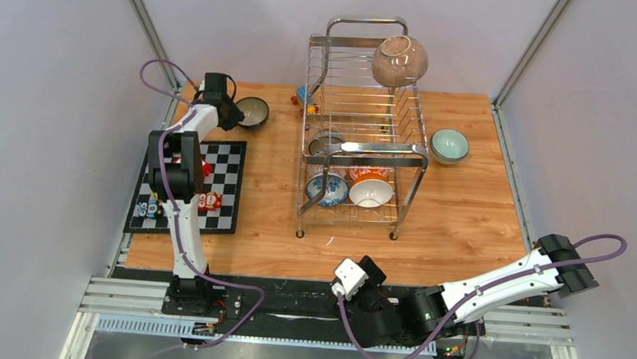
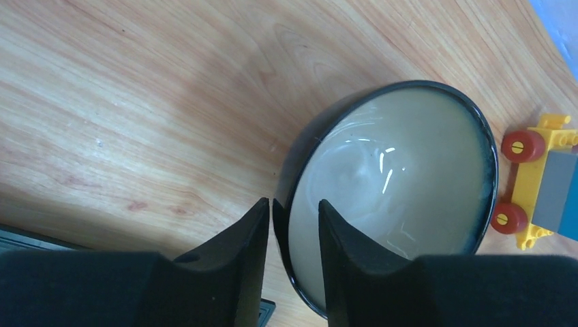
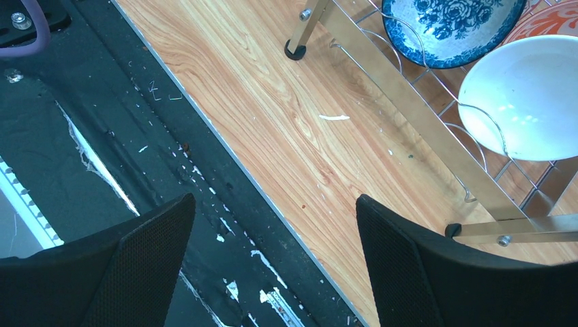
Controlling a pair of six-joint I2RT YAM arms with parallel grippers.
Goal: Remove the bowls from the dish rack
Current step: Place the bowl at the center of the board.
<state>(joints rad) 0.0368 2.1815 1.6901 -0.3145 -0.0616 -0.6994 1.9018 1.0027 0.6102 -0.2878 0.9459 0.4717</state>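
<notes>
A dark bowl with a pale inside (image 1: 252,112) (image 2: 402,177) sits upright on the wood at the far left. My left gripper (image 1: 238,115) (image 2: 293,204) straddles its near rim, one finger inside and one outside, jaws slightly apart with a gap on each side. The chrome dish rack (image 1: 360,108) (image 3: 409,109) stands mid-table. A speckled brown bowl (image 1: 400,60) lies tilted on its top tier. Below sit a blue-white bowl (image 1: 327,188) (image 3: 450,27), a white bowl (image 1: 371,192) (image 3: 521,95) and an orange-patterned one (image 1: 365,174). My right gripper (image 1: 361,274) (image 3: 276,204) hangs open over the table's near edge, holding nothing.
A mint green bowl (image 1: 449,145) rests on the table right of the rack. A chequered board (image 1: 228,187) with toy blocks lies under the left arm. A yellow toy vehicle (image 2: 538,180) sits beside the dark bowl. Small toys (image 1: 305,101) lie by the rack's far left corner.
</notes>
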